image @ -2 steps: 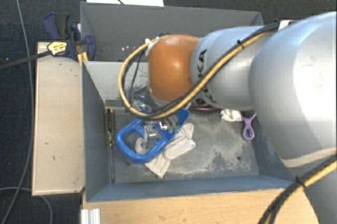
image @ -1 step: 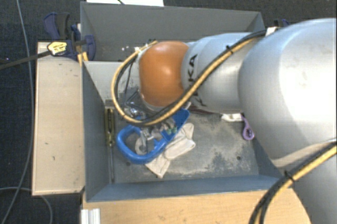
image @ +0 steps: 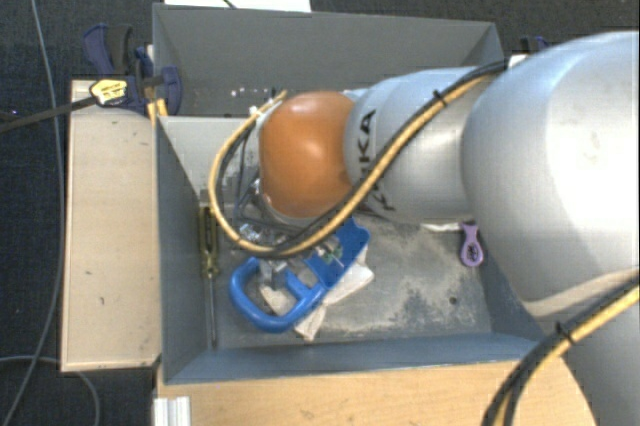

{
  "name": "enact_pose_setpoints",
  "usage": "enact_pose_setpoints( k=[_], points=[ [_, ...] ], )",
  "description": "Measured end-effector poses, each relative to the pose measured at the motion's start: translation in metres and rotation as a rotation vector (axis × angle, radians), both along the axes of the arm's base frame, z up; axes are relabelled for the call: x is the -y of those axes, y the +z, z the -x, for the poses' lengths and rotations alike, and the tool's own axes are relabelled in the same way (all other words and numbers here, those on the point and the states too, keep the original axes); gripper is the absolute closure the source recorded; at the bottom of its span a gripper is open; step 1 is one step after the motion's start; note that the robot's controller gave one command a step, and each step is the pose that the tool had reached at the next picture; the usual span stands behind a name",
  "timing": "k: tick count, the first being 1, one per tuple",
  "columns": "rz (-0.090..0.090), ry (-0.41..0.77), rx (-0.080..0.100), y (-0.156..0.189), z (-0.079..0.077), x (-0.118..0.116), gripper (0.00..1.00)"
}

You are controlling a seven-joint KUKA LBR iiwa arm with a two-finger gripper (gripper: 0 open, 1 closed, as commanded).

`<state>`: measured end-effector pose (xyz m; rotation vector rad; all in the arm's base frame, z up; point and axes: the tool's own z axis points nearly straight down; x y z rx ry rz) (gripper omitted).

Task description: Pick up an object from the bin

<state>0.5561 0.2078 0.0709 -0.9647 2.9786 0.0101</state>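
In the camera view from above, the arm (image: 520,164) reaches in from the right. Its orange cover (image: 305,154) hangs over the near left part of the bin (image: 330,49), and the tool (image: 268,276) sits below the cover, low down and close to the bin floor. Directly under the tool lies a blue plastic loop (image: 245,299), something like a chunky handle. Its curved end points toward the near wall and its other end runs up to the right beneath the cover. The tip of the tool appears to sit in or just above the opening of that loop, but I cannot tell whether it touches. A crumpled white wrapper (image: 340,289) lies against the loop's right side and seems partly tucked under it. I cannot tell whether the tool is open or closed, since the cover and the looping cable (image: 235,214) hide most of it. I judge the step in hand to be the reach down onto the blue loop, with nothing lifted yet. The next move would call for a firm close on one side of the loop's rim, clear of the wrapper, and then a straight lift. A small purple piece (image: 471,245) lies well apart to the right, beside the arm. A thin brass-coloured strip (image: 208,239) stands against the left wall.
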Motion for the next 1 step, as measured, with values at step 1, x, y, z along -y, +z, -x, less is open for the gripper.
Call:
enact_pose_setpoints(
  k=[1],
  points=[
    [0.000,-0.001,0.000,0.0002,0.0000,0.0000,1.00]
  ],
)
